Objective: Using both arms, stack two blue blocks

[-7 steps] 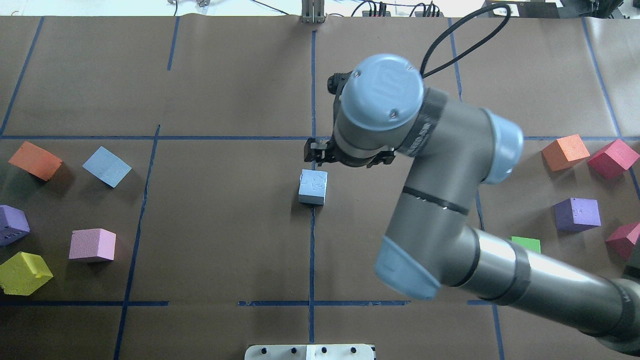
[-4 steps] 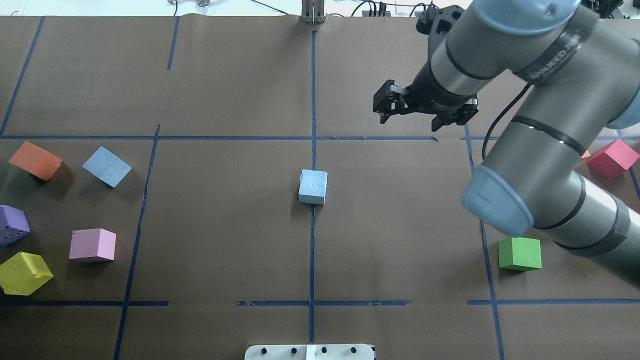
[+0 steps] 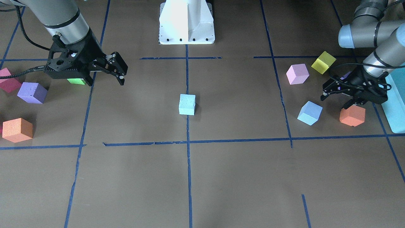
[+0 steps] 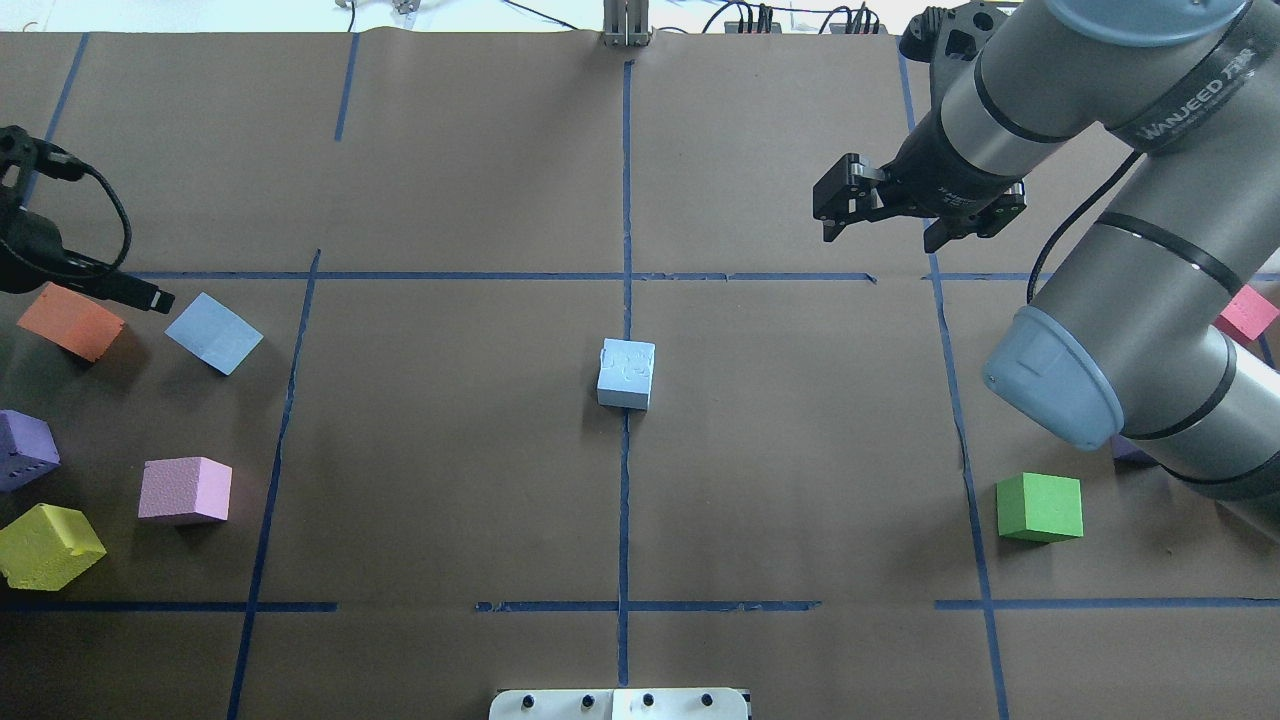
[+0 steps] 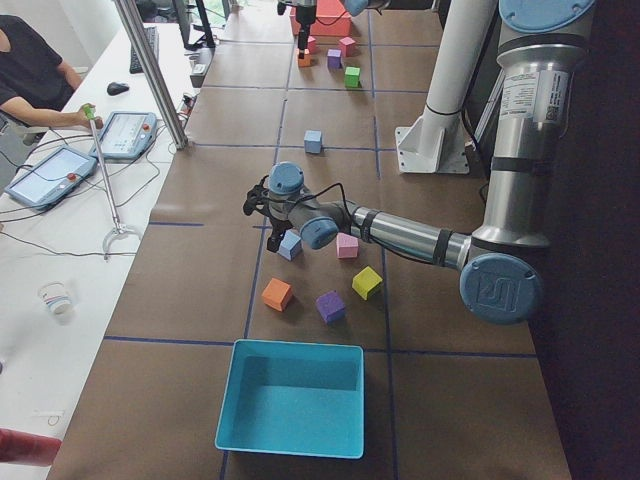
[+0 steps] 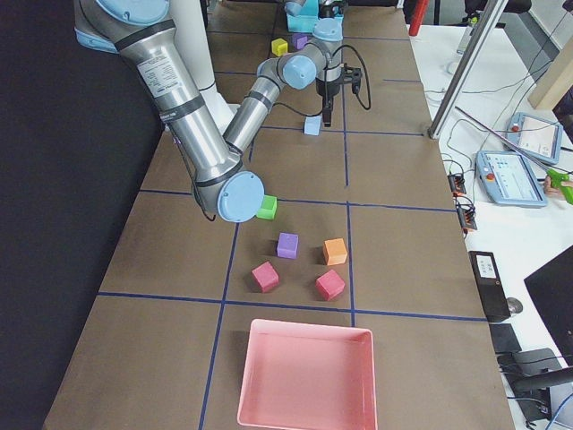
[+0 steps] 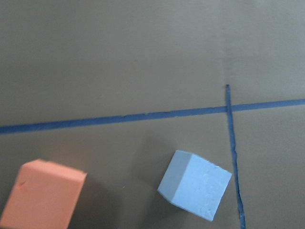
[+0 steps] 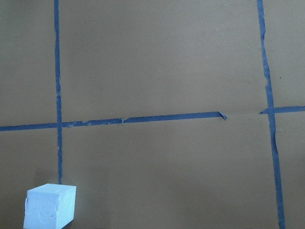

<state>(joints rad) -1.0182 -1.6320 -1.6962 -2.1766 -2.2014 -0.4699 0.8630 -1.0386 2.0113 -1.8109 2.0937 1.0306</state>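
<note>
One pale blue block [image 4: 627,373] sits alone at the table's centre; it also shows in the front view [image 3: 187,104] and the right wrist view [image 8: 50,206]. The second blue block [image 4: 214,333] lies on the left side, next to an orange cube [image 4: 70,320]; the left wrist view shows it too [image 7: 195,191]. My left gripper [image 3: 338,101] is open and empty, hovering between that block and the orange cube. It reaches in at the overhead view's left edge [image 4: 120,295]. My right gripper [image 4: 885,238] is open and empty, raised far right of the centre block.
Purple [image 4: 25,450], pink [image 4: 185,490] and yellow [image 4: 48,545] cubes lie on the left. A green cube [image 4: 1040,507] and a magenta one [image 4: 1245,312] lie on the right. A teal box [image 5: 292,397] stands at the left end, a pink tray [image 6: 306,376] at the right end.
My right arm has swung from just behind the centre blue block to the far right, gripper empty. My left gripper has come into view near the left blue block. No block moved.
</note>
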